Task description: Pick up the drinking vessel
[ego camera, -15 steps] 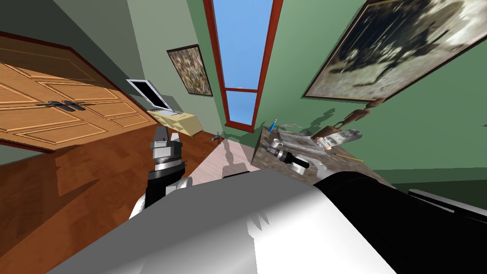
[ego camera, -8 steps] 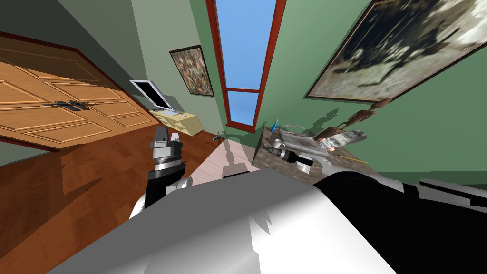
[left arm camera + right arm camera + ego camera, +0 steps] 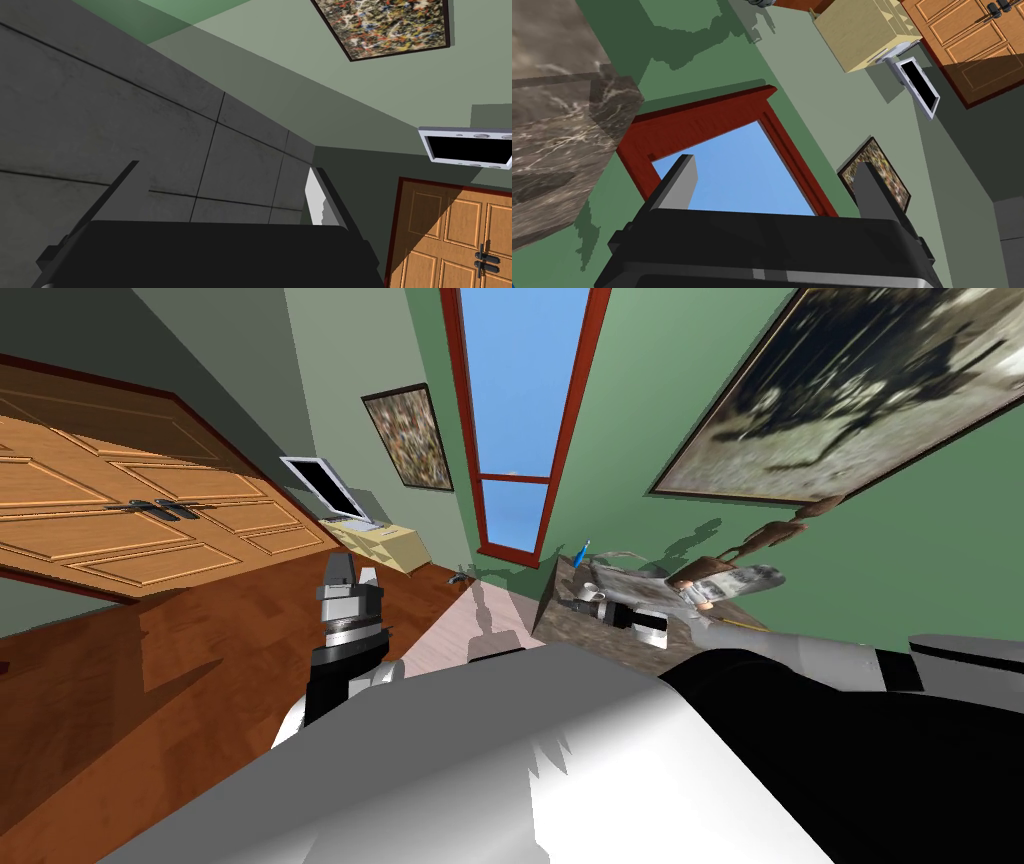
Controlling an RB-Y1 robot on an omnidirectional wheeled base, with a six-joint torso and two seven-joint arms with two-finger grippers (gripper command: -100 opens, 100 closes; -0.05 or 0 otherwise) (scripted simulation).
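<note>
**A:** Anything legible on the worktop (image 3: pixel 592 640)?

**B:** Not a letter. The nearest thing to a label is the grey-and-white print wrapped round a cylinder (image 3: pixel 724 580). It lies on its side at the far end, by the green wall, and the print is too small to read.

**A:** And the cup (image 3: pixel 594 592)?

**B:** Small and pale, plain white or light grey as far as I can tell. It sits on the brown marbled top, near the end toward the window (image 3: pixel 520 408). A rumpled grey cloth (image 3: pixel 628 583) is close by, and a blue pen (image 3: pixel 584 553) sticks up at the corner. Whether the cup has a handle I cannot tell.

**A:** Where is the right pincer (image 3: pixel 573 606)?

**B:** Low over that same end, just beside the cup, tips toward the window. In its wrist view the two fingers stand wide apart with the blue pane showing between them, and the marbled block is off to one side. It grips nothing.

**A:** The left pincer (image 3: pixel 352 571)?

**B:** Raised over the wooden floor (image 3: pixel 200 688), well apart from the worktop. Its fingers are spread just as wide, with nothing between them.
</note>
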